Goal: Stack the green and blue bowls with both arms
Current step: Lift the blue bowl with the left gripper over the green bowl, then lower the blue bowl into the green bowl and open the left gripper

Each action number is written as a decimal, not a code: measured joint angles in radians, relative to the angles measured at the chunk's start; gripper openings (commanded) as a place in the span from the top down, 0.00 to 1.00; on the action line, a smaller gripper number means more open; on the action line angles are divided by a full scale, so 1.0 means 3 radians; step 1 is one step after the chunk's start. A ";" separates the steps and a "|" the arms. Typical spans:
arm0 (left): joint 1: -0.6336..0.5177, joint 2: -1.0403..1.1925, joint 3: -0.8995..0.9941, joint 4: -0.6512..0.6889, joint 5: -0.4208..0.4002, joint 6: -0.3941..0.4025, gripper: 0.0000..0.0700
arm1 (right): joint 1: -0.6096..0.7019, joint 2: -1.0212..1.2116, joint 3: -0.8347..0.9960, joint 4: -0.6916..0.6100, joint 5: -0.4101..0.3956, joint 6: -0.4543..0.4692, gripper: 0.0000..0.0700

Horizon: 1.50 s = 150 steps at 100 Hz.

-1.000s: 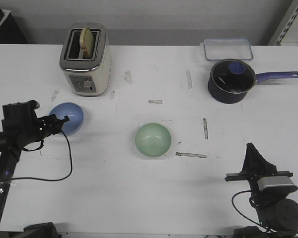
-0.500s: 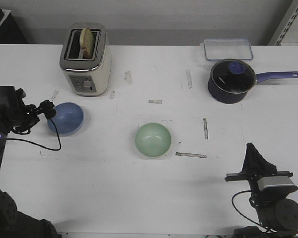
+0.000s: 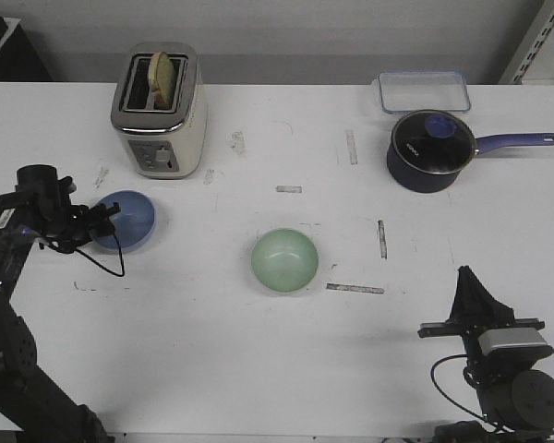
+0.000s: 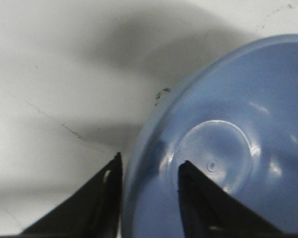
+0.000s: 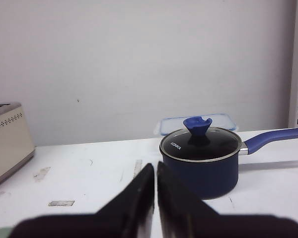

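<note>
we have the left gripper (image 3: pixel 100 221) at the blue bowl (image 3: pixel 125 220) in the left middle of the front frame, and its jaws now straddle the bowl's near rim, 1 finger inside and 1 outside, as the left wrist view shows (image 4: pixel 149 198). whether they are pressing the rim yet we cannot tell. half a second ago the bowl sat flat with the gripper at its left side; now it still sits flat and the wrist has shifted slightly to the right, in toward the bowl. we read that as the grasp being settled, not yet a lift.

the green bowl (image 3: pixel 284 261) sits untouched at the centre of the frame, well apart from the blue one. the right gripper (image 5: pixel 155 198) has not moved in the lower right corner, jaws together on nothing, facing the saucepan (image 5: pixel 201 161).

so stacking has barely begun.
</note>
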 measured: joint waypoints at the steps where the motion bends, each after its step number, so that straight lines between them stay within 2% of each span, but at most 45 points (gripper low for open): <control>1: -0.0003 0.0000 0.0005 -0.0009 -0.0001 0.0000 0.96 | 0.0000 0.0000 0.0000 0.0000 0.0000 0.0000 1.00; 10: -0.0019 0.0000 0.0128 -0.0184 -0.0003 0.0001 1.00 | 0.0000 0.0000 0.0000 0.0000 0.0000 0.0000 1.00; 29: -0.0144 0.0000 0.0628 -0.0562 -0.0018 0.0005 1.00 | 0.0000 0.0000 0.0000 0.0000 0.0000 0.0000 1.00; 51: -0.0623 0.0000 0.0974 -0.0984 -0.0013 -0.0005 1.00 | 0.0000 0.0000 0.0000 0.0000 0.0000 0.0000 1.00; 73: -0.1376 0.0000 0.0999 -0.0848 0.0058 -0.0188 1.00 | 0.0000 0.0000 0.0000 0.0000 0.0000 0.0000 1.00; 91: -0.2028 0.0000 0.0999 -0.0576 0.0449 -0.0284 1.00 | 0.0000 0.0000 0.0000 0.0000 0.0000 0.0000 1.00; 97: -0.2185 0.0000 0.0999 -0.0496 0.0504 -0.0309 1.00 | 0.0000 0.0000 0.0000 0.0000 0.0000 0.0000 1.00; 116: -0.2452 0.0078 0.1002 -0.0312 0.0510 -0.0351 1.00 | 0.0000 0.0000 0.0000 0.0000 0.0000 0.0000 1.00; 132: -0.2556 0.0329 0.1002 -0.0331 0.0509 -0.0404 0.99 | 0.0000 0.0000 0.0000 0.0000 0.0000 0.0000 1.00; 137: -0.2567 0.0365 0.0997 -0.0341 0.0507 -0.0420 0.96 | 0.0000 0.0000 0.0000 0.0000 0.0000 0.0000 1.00; 150: -0.2572 0.0355 0.0996 -0.0348 0.0509 -0.0440 0.69 | 0.0000 0.0000 0.0000 0.0000 0.0000 0.0000 1.00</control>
